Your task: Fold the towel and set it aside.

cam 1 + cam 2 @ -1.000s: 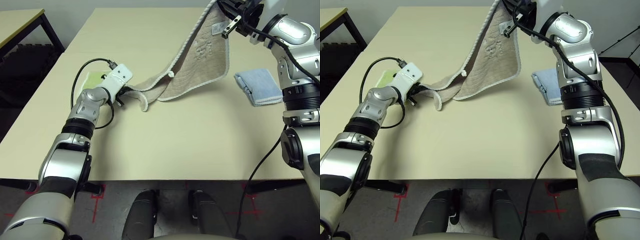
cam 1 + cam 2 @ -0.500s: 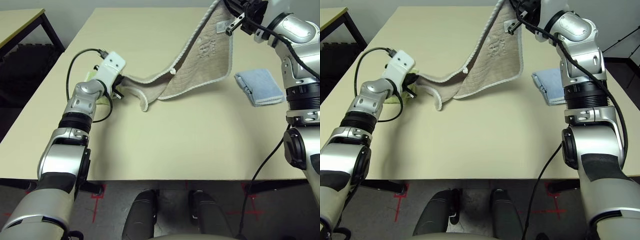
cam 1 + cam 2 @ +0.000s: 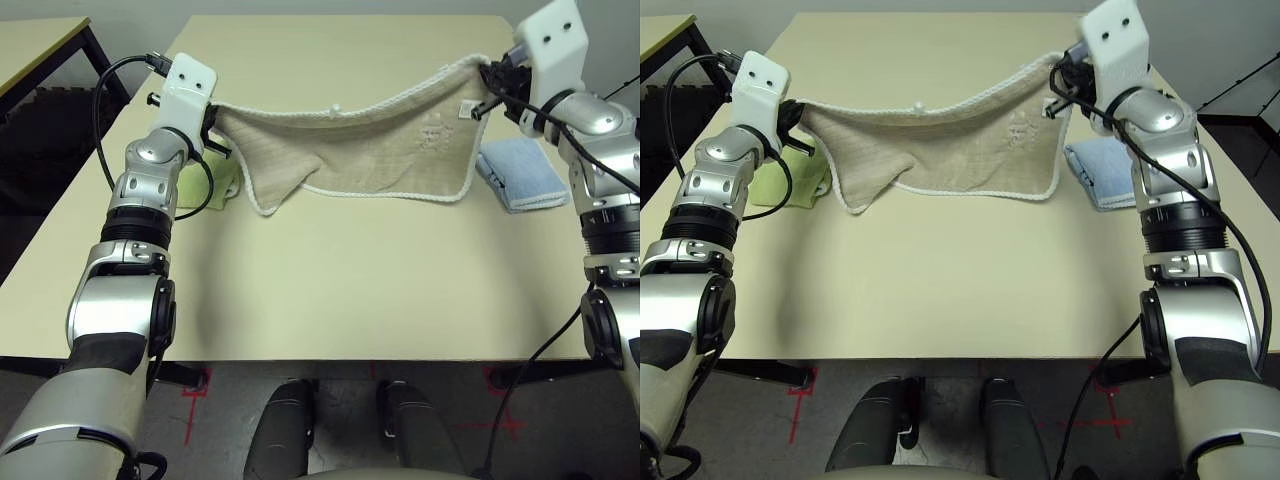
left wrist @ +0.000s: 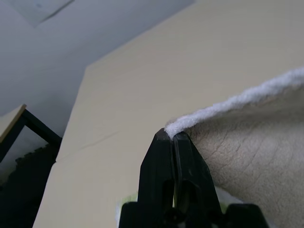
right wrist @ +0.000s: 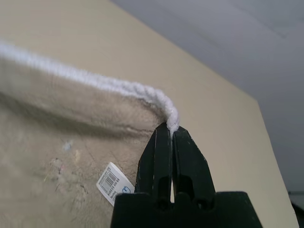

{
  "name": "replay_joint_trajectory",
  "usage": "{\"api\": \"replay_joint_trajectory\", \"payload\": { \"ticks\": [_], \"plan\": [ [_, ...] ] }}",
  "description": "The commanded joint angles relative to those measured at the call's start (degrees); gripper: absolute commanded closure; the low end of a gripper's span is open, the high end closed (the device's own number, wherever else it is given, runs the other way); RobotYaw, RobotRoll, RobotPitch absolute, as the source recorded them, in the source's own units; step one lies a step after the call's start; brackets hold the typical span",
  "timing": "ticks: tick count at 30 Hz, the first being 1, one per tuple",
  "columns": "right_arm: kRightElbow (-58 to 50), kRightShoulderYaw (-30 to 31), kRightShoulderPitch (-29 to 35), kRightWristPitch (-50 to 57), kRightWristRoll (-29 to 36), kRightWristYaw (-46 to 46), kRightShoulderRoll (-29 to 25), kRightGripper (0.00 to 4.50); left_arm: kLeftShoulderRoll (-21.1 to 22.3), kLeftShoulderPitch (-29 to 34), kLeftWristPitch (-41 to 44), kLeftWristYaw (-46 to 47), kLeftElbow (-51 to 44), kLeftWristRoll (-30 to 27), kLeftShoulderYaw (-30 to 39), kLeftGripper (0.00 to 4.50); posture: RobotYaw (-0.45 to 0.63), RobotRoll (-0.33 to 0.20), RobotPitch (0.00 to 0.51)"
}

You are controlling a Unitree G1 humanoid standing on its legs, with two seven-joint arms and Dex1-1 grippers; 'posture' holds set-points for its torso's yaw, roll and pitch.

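The beige towel (image 3: 370,150) with white edging hangs stretched above the table between my two grippers, its lower edge drooping toward the tabletop. My left gripper (image 3: 212,108) is shut on the towel's left corner (image 4: 171,130). My right gripper (image 3: 487,78) is shut on the right corner (image 5: 170,122), where a small white label (image 5: 114,184) shows just below. A white loop (image 3: 336,108) sits on the top edge near the middle.
A folded light-blue towel (image 3: 520,172) lies on the table (image 3: 330,290) under my right arm. A lime-green towel (image 3: 200,185) lies below my left gripper. Another table (image 3: 35,50) stands at the far left.
Both grippers have moved apart and the right one has come down, pulling the towel from a bunched drape into a spread sheet held taut along its top edge.
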Motion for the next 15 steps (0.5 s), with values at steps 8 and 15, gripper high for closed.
{"api": "replay_joint_trajectory", "payload": {
  "ticks": [8,15],
  "plan": [
    [5.1,-3.6,-0.6,-2.1,-0.7,-3.8,-2.1,4.5,1.2,-4.4,-3.1,2.5,4.1,1.0,-0.9,4.49,0.08,0.0,0.122],
    [12.5,-3.7,-6.0,-7.1,-1.4,-5.4,-3.0,4.5,1.9,-8.9,-6.2,4.8,8.0,1.8,-1.4,4.49,0.08,0.0,0.121]
  ]
}}
